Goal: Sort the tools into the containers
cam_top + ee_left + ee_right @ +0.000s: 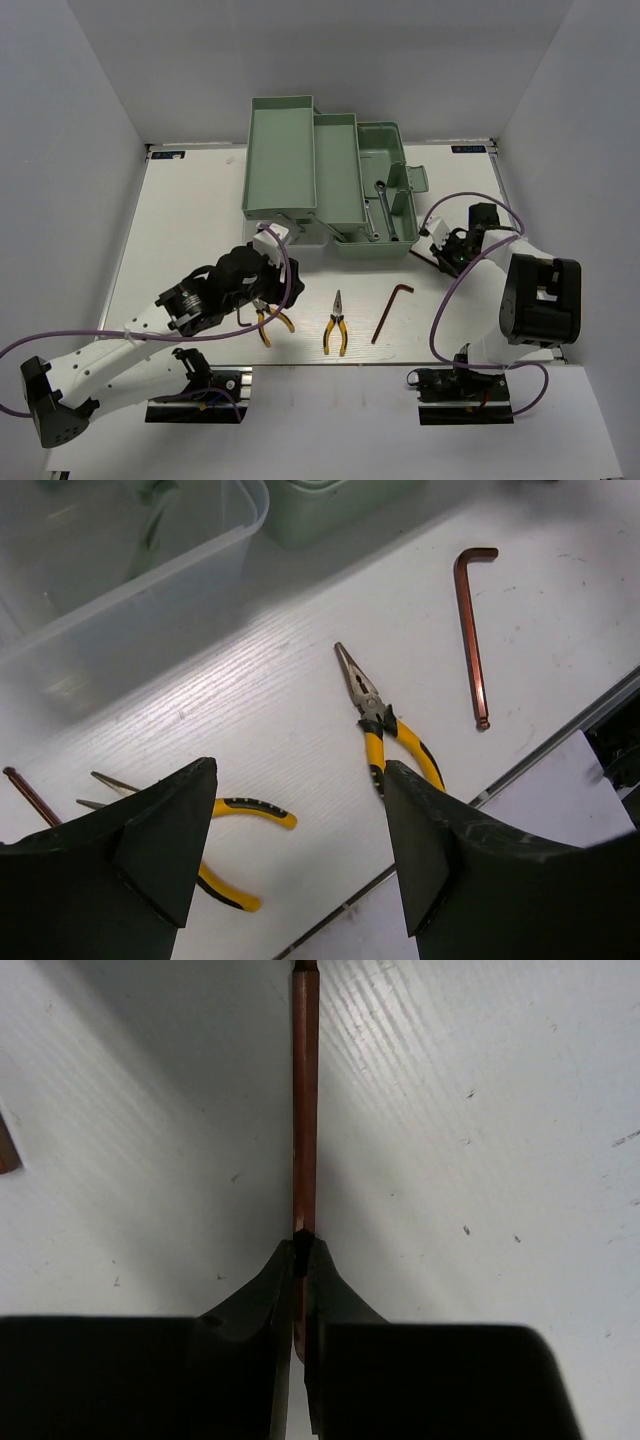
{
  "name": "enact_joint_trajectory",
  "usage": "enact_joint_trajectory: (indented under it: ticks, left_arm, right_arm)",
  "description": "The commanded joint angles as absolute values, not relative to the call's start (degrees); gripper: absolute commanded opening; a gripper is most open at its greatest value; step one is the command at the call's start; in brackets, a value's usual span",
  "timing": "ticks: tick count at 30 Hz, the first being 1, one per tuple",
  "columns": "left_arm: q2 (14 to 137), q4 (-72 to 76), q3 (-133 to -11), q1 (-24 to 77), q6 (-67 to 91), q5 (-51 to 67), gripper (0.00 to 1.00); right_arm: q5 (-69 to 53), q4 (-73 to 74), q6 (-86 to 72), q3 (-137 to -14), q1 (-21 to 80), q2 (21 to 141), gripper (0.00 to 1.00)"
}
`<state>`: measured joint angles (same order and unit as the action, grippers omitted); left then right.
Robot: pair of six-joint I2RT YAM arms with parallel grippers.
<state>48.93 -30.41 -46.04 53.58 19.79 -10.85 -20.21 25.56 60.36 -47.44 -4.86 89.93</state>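
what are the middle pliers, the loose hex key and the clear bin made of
Needle-nose pliers: matte grey steel nose; handles look like yellow plastic or rubber sleeves with black inlays. Loose hex key: likely steel, with a reddish-brown coppery finish and slight sheen. Clear bin: glossy translucent plastic, shapes show through it.

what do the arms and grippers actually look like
The left arm and right arm have white links with chunky black joint housings. A purple cable loops loosely along each. The left gripper and right gripper have matte black, wedge-shaped fingers tapering to the tips. No markings are readable.
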Motion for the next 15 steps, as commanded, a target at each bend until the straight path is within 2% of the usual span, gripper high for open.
enact_joint_trajectory:
  ticks: [1,9,15]
  left_arm:
    - [47.90,-29.97,-45.26,53.35,21.18,-9.23,0.78]
    - [47.90,-29.44,-43.60,53.35,21.71,-8.17,0.78]
    - [50.80,-25.32,-42.54,53.35,21.71,-4.84,0.78]
  right_arm:
    - [-15.64,39.89,64.07,-44.38,-5.62,91.58,0.00]
    - [-14.50,45.78,63.45,-46.75,-7.20,84.56,0.00]
    - [-19.33,51.49,63.20,-51.67,-8.96,75.07,0.00]
